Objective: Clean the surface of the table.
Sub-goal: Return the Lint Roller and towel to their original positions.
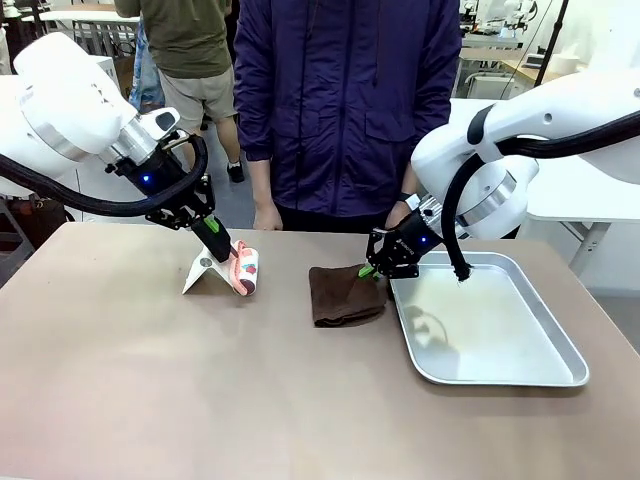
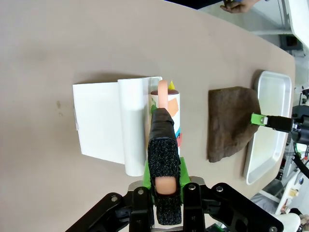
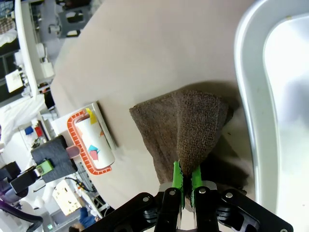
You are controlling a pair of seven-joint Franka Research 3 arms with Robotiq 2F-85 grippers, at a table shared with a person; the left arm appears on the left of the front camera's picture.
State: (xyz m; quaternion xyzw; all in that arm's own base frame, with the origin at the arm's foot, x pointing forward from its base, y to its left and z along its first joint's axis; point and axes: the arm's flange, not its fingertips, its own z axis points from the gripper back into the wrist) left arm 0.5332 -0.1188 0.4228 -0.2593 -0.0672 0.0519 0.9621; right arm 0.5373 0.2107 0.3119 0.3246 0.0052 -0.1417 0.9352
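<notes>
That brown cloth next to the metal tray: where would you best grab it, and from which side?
Probably at the corner nearest the tray, coming from the tray side. The brown cloth lies folded flat on the table, so only an edge or corner lifts easily. The right end effector is pinching that corner now, and the fabric rises in a peak there while the rest stays down.

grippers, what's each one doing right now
Left gripper: shut on the lint roller handle.
Right gripper: shut on a corner of the brown cloth, beside the metal tray.
</notes>
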